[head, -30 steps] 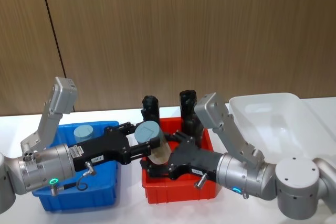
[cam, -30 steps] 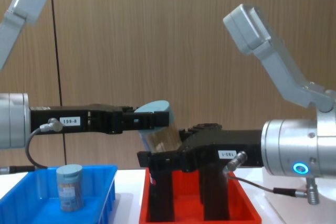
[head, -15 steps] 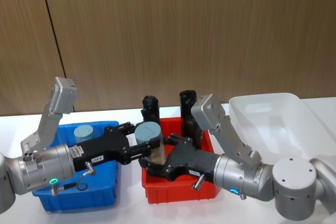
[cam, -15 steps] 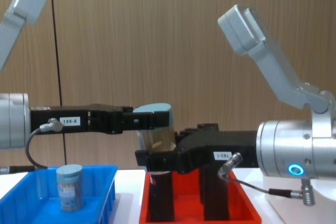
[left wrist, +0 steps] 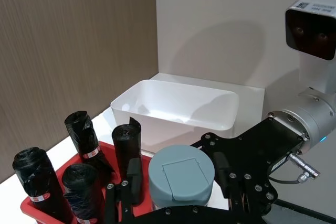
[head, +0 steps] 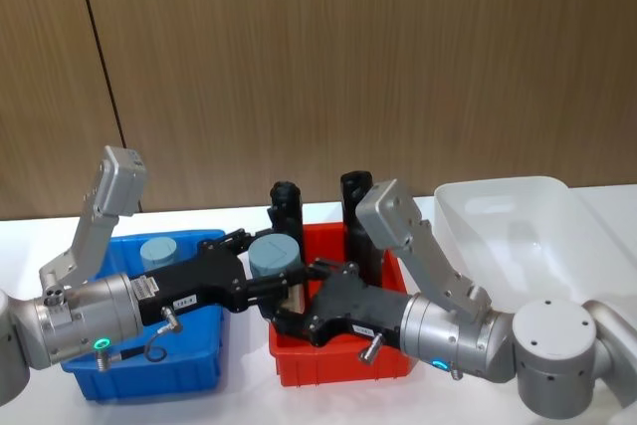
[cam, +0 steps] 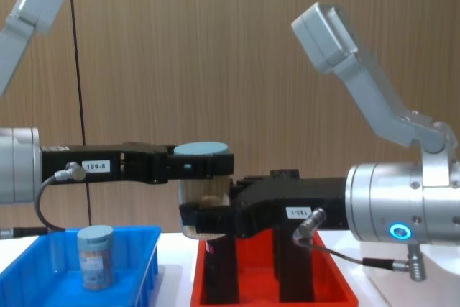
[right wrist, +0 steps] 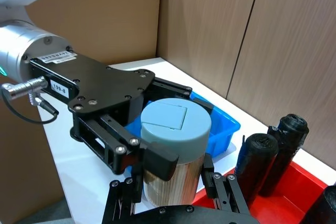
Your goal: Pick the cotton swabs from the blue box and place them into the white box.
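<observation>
While one swab tub (head: pixel 275 254) is held upright in the air over the left edge of the red bin (head: pixel 343 365), just beside the blue box (head: pixel 139 380), a handover between the arms is judged to be the step in hand. The tub has just been let go near its grey lid by the left gripper (cam: pixel 203 167), which reaches in from the left. Its lower body is bracketed by the right gripper (cam: pixel 208 219), which reaches in from the right; the right gripper has just closed on it. The handover is done well if the right grip is confirmed firm on the clear body before the left gripper is drawn away, since a tub held loosely would be dropped among the black rolls (head: pixel 355 198) standing in the red bin below. The left gripper should then be drawn straight back along its own line, so that the lid is not dragged and the tub is not tipped. The tub should be kept upright and raised clear of the rolls before it is carried rightwards to the white box (head: pixel 557 208), which stands at the far right, well apart. A second tub (head: pixel 157 249) is seen standing in the blue box, to be fetched afterwards.
</observation>
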You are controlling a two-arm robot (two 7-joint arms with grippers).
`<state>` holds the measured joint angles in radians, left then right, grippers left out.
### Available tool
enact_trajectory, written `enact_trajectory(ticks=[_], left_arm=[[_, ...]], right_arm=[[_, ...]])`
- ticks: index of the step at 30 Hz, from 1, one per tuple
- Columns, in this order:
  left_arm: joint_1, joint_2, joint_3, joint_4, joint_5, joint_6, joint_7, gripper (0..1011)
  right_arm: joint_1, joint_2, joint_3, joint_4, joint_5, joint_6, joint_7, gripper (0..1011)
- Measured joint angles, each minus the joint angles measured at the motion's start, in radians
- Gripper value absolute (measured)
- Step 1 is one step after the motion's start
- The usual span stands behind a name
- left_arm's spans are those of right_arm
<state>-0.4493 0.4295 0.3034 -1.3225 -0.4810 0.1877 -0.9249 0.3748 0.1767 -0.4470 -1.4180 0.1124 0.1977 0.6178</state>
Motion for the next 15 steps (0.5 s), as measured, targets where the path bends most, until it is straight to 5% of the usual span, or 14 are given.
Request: enact_trajectory(ticks=[5,15], left_arm=[[0.0,0.0,0.0,0.0,0.0,0.0,0.0,992],[0.0,0.0,0.0,0.0,0.0,0.0,0.0,1004]], right_arm=[[-0.002,0.002,-0.003,-0.006,0.002,0.002,0.001,648],[-0.007,0.007,-0.005,-0.017,0.007,0.004,-0.004,649]])
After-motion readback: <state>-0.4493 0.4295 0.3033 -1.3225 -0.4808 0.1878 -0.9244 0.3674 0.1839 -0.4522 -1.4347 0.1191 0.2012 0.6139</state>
